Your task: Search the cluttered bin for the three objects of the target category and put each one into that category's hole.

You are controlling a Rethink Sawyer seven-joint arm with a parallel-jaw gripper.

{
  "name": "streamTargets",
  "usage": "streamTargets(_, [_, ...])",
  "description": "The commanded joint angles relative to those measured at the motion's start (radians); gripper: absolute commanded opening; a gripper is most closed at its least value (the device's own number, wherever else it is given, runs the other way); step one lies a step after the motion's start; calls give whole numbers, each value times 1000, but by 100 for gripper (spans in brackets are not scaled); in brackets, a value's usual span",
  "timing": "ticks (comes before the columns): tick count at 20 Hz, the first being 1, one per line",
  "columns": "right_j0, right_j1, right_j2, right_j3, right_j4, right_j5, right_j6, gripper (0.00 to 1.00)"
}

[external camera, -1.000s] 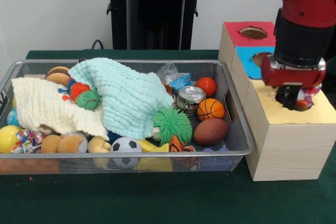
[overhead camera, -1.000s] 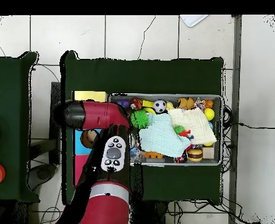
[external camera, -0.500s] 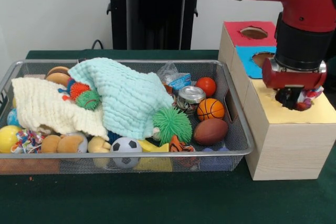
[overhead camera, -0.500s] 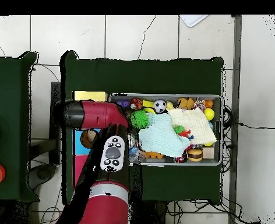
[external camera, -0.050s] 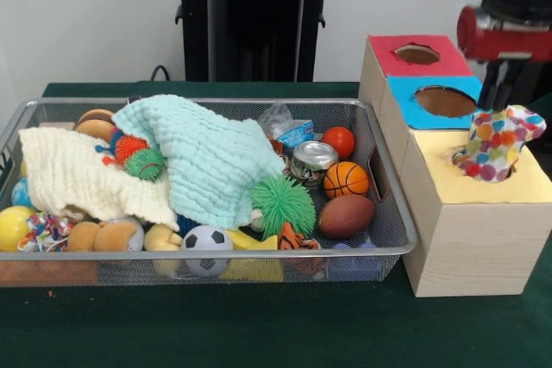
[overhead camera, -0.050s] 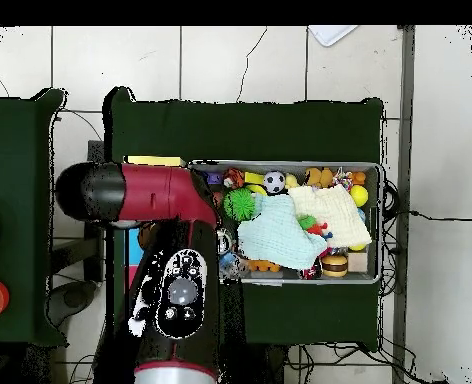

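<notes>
Front view: the gripper [external camera, -0.050s: 498, 84] hangs above the yellow hole; whether its fingers are spread, I cannot tell. A polka-dot cloth [external camera, -0.050s: 493, 146] sticks half out as the gripper rises away. Overhead view: the arm [overhead camera, -0.050s: 150, 200] hides the sorting box.

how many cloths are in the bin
2: a mint green cloth over the bin's middle, and a cream cloth at its left. Others may be hidden beneath.
</notes>
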Motion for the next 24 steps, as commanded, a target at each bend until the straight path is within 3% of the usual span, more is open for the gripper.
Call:
streamTargets(1, [-23, -97, 34, 75, -49, 77, 56, 0])
streamTargets(8, [-122, -77, 95, 178, -90, -100, -65, 0])
streamTargets(11, [-173, -70, 150, 231, -71, -169, -85, 0])
streamTargets(14, [-192, -43, 187, 241, -64, -215, -46, 0])
streamTargets(20, [-172, 59, 191, 198, -82, -298, 61, 0])
streamTargets(24, [-135, 67, 172, 169, -56, -204, 119, 0])
